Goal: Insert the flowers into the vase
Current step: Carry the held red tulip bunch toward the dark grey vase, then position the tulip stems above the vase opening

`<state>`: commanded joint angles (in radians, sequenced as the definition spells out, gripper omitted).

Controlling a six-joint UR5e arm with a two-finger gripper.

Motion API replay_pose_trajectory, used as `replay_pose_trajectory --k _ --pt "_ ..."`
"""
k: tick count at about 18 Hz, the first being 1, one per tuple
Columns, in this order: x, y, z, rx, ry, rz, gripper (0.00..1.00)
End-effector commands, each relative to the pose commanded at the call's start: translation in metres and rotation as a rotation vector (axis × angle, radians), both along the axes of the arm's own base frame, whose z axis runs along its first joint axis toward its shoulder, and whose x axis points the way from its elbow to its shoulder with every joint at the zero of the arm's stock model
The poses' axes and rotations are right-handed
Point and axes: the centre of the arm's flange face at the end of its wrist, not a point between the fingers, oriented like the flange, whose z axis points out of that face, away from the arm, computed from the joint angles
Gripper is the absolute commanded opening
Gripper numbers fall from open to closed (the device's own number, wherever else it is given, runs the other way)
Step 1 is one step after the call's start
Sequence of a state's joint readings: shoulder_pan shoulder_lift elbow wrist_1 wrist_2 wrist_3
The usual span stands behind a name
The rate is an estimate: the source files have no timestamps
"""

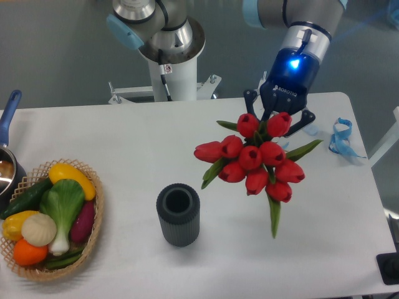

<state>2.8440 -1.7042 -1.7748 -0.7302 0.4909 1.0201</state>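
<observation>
The flowers [252,159], a bunch of red tulips with green leaves, hang in the air over the right half of the table. My gripper [274,121] is shut on their stems just behind the blooms, its fingertips hidden by the top tulips. The vase [178,214], a dark grey ribbed cylinder with an open round mouth, stands upright near the table's front centre. It lies to the lower left of the bunch, well apart from it.
A wicker basket [93,225] of toy vegetables sits at the front left. A pot with a blue handle [7,124] stands at the left edge. A blue ribbon [340,137] lies at the right edge. The robot base [171,56] rises behind the table.
</observation>
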Motion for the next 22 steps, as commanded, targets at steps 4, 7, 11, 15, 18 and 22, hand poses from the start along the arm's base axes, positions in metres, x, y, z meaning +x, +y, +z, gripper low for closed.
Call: replay_pose_trajectory --k 4,7,11,15,18,22 --pt "0.009 0.02 0.001 0.013 0.005 -0.046 0.03" --pt "0.017 0.035 0.002 0.095 -0.036 -0.12 0.04" --pt "0.037 0.051 0.012 0.233 -0.058 -0.239 0.04" --pt "0.036 0.061 -0.009 0.369 -0.038 -0.339 0.03" --pt "0.043 0.074 -0.018 0.438 -0.036 -0.396 0.04" --pt "0.045 0.081 -0.029 0.44 -0.05 -0.408 0.04"
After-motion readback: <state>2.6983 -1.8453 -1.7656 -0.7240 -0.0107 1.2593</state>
